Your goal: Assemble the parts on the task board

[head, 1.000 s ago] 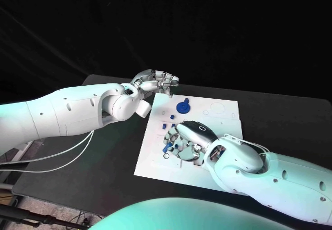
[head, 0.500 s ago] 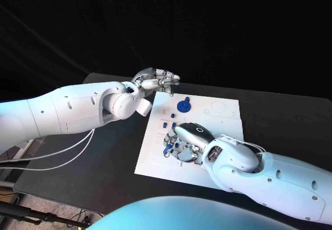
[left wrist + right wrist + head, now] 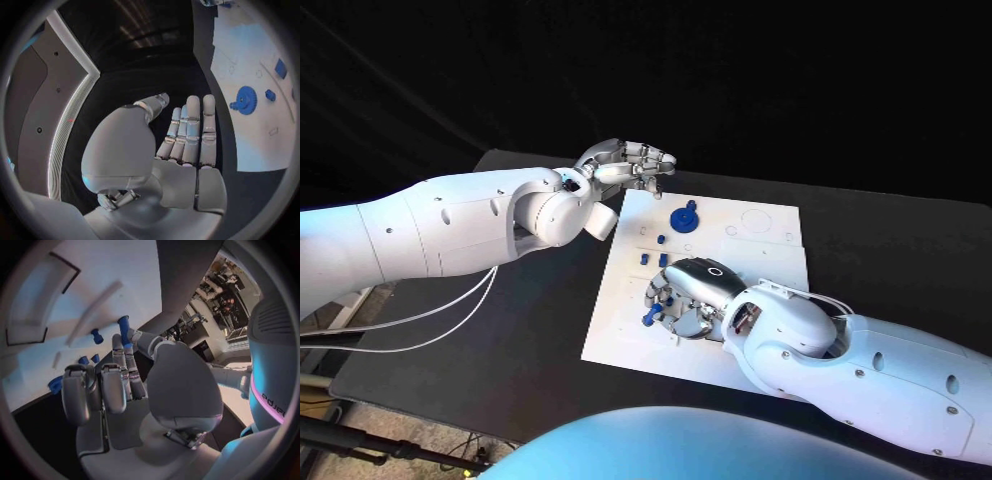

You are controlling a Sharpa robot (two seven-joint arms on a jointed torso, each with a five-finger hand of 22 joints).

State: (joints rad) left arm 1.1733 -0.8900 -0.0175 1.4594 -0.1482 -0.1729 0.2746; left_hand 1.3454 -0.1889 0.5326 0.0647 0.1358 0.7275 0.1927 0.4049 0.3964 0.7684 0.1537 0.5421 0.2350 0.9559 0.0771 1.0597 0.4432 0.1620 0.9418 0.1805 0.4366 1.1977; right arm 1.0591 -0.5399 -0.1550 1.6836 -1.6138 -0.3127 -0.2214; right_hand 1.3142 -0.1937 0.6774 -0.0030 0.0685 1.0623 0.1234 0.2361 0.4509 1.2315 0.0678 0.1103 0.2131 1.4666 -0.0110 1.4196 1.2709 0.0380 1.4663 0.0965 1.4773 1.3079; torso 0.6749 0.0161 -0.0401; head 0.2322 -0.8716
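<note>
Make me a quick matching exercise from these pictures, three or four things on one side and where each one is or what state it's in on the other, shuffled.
Things:
1. left hand
2. right hand
3. blue gear
4. task board

Places or states:
A. white plate lying on the black table
B. sits on the far part of the board
C. held above the board's far corner, holding nothing
D. down over small blue parts in the board's middle

Pairs: 1-C, 2-D, 3-B, 4-A

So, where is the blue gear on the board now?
In the head view the blue gear sits on the far part of the task board, close to the left hand and well beyond the right hand.
</note>
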